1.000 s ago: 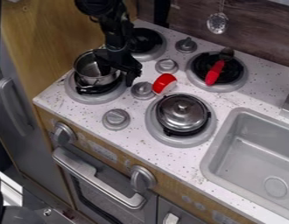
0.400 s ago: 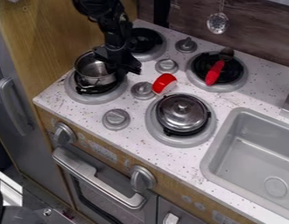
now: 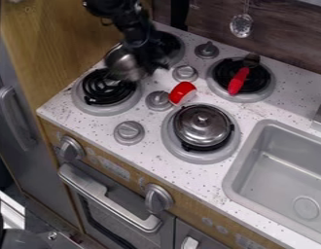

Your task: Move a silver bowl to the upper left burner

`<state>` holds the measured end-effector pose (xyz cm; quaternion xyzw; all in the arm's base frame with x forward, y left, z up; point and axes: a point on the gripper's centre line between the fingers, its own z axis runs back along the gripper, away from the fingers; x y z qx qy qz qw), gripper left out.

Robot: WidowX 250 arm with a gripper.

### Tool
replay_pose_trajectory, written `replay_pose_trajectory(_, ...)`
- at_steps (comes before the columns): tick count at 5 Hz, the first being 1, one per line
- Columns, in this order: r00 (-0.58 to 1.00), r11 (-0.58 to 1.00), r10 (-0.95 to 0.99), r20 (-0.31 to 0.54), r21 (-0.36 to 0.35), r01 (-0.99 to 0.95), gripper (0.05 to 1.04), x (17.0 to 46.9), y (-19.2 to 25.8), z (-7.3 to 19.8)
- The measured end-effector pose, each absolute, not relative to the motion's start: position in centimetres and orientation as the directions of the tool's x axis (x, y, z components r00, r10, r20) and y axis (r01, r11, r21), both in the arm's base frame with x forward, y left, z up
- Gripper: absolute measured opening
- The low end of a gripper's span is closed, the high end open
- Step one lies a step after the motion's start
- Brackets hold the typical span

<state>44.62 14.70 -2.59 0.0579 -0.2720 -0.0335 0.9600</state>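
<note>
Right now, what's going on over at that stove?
The robot's gripper holds the silver bowl, tilted, above the stovetop between the lower left burner and the upper left burner. It isn't set down on the upper left one yet. A lid sits on the lower right burner.

Speckled white countertop (image 3: 150, 153), mid-frame, was brightly and fairly evenly lit; shadows soft. Small glints showed on the round silver metal lid (image 3: 201, 130) near centre. Dark wood backsplash (image 3: 290, 41), upper right, read dim. Silver metal bowl (image 3: 123, 64), upper left, blurred.
</note>
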Motion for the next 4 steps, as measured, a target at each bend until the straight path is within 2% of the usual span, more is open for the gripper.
replay_pose_trajectory(1,0.792,0.984,-0.174,0.585,0.135,0.116,0.072,47.2,14.3,-2.9)
replay_pose_trajectory(2,0.762,0.979,-0.203,0.615,0.141,0.146,0.072,49.3,14.4,-2.9)
replay_pose_trajectory(4,0.758,0.969,-0.244,0.604,0.180,0.169,0.087,51.6,15.5,-3.3)
